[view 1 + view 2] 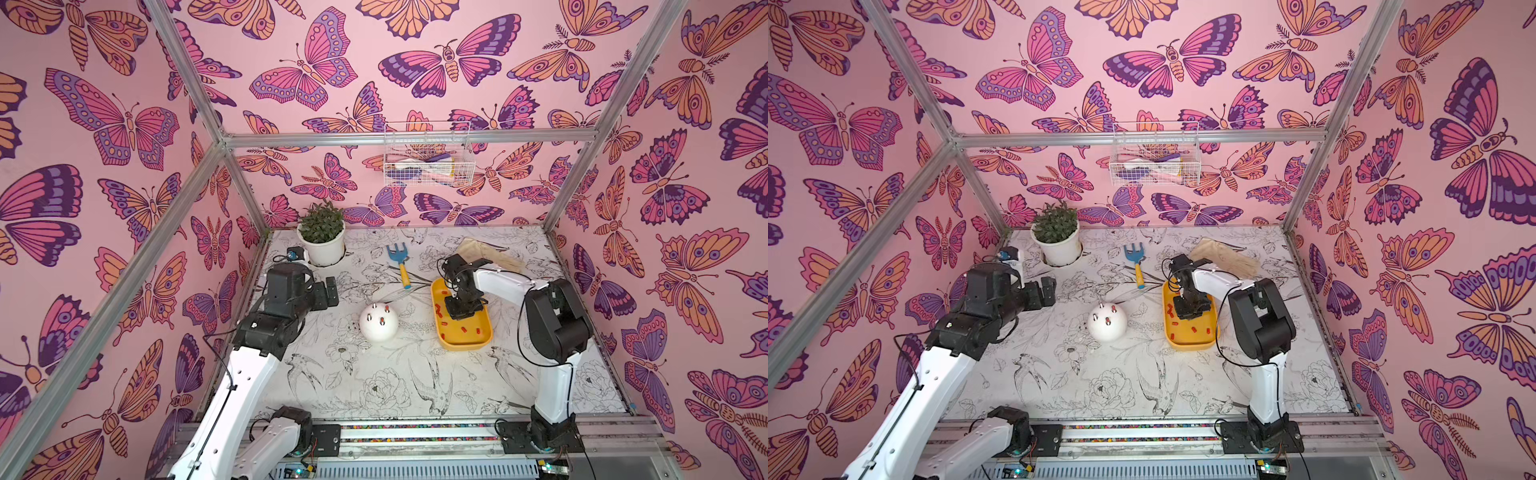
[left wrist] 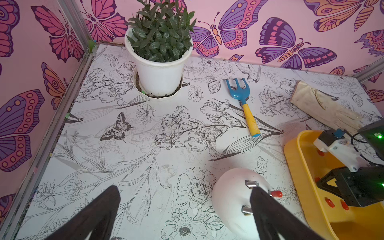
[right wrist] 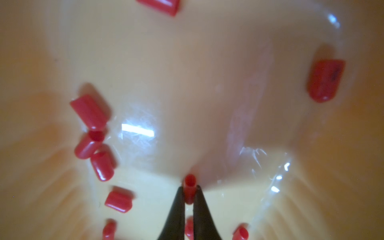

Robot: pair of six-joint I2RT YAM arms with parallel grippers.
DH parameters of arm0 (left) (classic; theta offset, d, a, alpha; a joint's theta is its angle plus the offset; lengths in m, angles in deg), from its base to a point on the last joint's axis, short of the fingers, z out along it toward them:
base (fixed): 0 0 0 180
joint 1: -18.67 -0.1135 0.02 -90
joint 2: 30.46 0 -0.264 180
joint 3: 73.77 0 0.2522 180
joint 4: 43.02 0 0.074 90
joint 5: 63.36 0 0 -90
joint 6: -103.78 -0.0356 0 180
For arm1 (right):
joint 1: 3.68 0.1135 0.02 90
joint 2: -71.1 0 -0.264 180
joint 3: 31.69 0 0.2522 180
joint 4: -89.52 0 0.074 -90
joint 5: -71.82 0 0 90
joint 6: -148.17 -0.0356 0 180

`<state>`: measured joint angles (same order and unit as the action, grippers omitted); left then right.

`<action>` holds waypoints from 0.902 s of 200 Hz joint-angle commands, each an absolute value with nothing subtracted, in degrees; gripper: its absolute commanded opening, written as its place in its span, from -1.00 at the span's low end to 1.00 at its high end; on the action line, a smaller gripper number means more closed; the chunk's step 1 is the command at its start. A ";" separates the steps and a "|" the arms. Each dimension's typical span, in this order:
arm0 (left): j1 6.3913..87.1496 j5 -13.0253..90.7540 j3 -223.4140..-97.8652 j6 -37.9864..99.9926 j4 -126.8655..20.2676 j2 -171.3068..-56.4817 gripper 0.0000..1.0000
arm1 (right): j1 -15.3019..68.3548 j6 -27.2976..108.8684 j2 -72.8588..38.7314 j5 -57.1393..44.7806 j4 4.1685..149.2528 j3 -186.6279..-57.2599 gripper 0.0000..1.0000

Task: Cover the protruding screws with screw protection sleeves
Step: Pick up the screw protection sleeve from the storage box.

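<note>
The white dome (image 1: 378,323) (image 2: 234,199) sits mid-table. Two of its protruding screws (image 1: 374,306) (image 2: 251,184) are bare; two others carry red screw protection sleeves (image 1: 387,308) (image 2: 276,193). Right of the dome stands the yellow tray (image 1: 478,340) (image 2: 295,158), with several loose sleeves (image 3: 91,112) (image 1: 464,330) in it. My right gripper (image 3: 190,188) (image 1: 459,311) is down inside the tray, shut on one upright sleeve (image 3: 190,182). My left gripper (image 2: 184,191) (image 1: 330,291) hangs open and empty, left of and behind the dome.
A potted plant (image 1: 322,237) stands at the back left. A blue rake with a yellow handle (image 1: 400,266) lies behind the dome, and a beige glove (image 1: 486,251) behind the tray. A wire basket (image 1: 428,160) hangs on the back wall.
</note>
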<state>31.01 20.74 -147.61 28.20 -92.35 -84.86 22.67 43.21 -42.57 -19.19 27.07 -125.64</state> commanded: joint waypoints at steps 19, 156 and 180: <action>30.62 23.33 -146.50 31.36 -91.74 -84.82 0.99 | 22.78 44.45 -38.39 -19.27 24.02 -126.38 -0.79; 34.78 34.37 -145.44 41.13 -93.46 -88.23 0.99 | 22.69 48.30 -24.81 -3.72 21.20 -125.83 -0.78; 40.26 34.53 -145.61 42.49 -90.38 -91.53 1.00 | 22.69 49.45 -22.78 -1.37 21.59 -125.52 -0.78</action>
<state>36.04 32.44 -146.41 39.96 -92.70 -88.83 22.67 47.45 -25.06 -5.40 22.40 -125.64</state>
